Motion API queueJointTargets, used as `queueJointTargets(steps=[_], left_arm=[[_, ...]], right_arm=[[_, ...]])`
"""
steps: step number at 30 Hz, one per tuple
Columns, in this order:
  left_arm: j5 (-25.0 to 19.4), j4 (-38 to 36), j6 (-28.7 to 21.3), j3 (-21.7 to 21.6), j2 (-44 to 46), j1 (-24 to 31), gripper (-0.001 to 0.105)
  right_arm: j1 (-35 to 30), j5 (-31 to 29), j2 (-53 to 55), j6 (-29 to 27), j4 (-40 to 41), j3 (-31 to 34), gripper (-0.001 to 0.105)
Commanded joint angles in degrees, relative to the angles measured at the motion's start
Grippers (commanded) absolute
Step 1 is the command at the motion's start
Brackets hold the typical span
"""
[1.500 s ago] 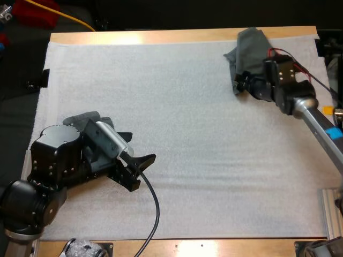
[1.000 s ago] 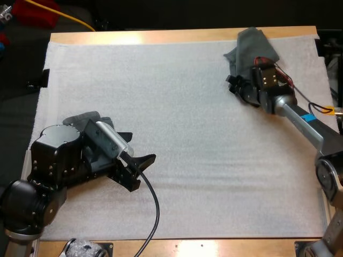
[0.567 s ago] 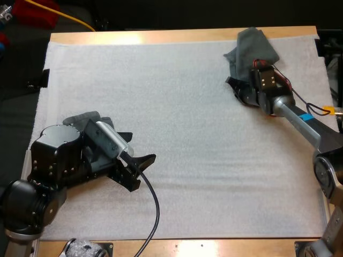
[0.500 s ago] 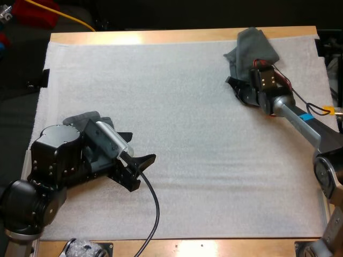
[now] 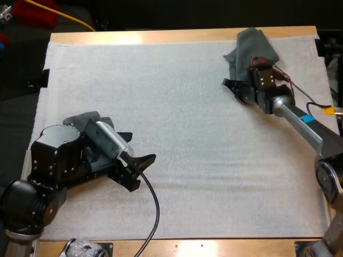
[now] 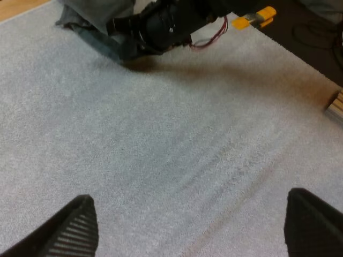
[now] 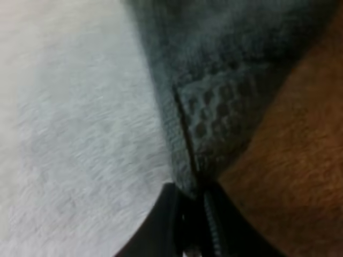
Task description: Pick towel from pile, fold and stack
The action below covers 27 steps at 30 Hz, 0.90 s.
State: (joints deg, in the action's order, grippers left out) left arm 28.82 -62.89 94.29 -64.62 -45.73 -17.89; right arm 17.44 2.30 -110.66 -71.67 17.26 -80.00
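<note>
A crumpled dark grey-green towel [image 5: 251, 49] lies at the far right of the white mat [image 5: 182, 134]. My right gripper [image 5: 231, 85] is at the towel's near left edge, shut on that edge; up close its two fingertips [image 7: 188, 227] pinch the towel's hem [image 7: 214, 123] between them. A second grey-green towel [image 5: 86, 119] sits at the near left, mostly hidden under my left arm. My left gripper [image 5: 140, 170] is held high over bare mat beside it, open, its fingers [image 6: 69, 227] wide apart with nothing between them. The right gripper at the towel [image 6: 91, 21] is seen far across the mat from the left wrist.
The wooden table edge [image 5: 177, 36] runs along the far side. A black cable [image 5: 153, 214] loops over the mat's near side. An aluminium rail [image 5: 331, 211] stands at the near right edge. Bare mat spans the middle.
My right gripper has slid to the towel's near left edge and closed on its hem. The left arm has stayed still.
</note>
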Motion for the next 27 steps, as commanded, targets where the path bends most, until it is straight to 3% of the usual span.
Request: queueJointTargets(steps=[1, 2, 11, 27], left_arm=[[0.1, 0.1, 0.55, -0.38, 0.26, 0.05, 0.07], [0.1, 0.1, 0.55, -0.38, 0.26, 0.05, 0.07], [0.1, 0.1, 0.55, -0.38, 0.26, 0.05, 0.07], [0.1, 0.1, 0.55, -0.38, 0.26, 0.05, 0.07]], right_arm=[[0.77, -0.31, 1.99, -3.7, 1.51, -0.38, 0.002], [1.56, -0.73, 3.76, -6.51, 2.98, -0.38, 0.002], [3.64, 1.07, 12.57, -11.77, 8.98, -0.38, 0.002], [16.28, 3.17, 22.92, -11.75, 12.38, -1.34, 0.002]])
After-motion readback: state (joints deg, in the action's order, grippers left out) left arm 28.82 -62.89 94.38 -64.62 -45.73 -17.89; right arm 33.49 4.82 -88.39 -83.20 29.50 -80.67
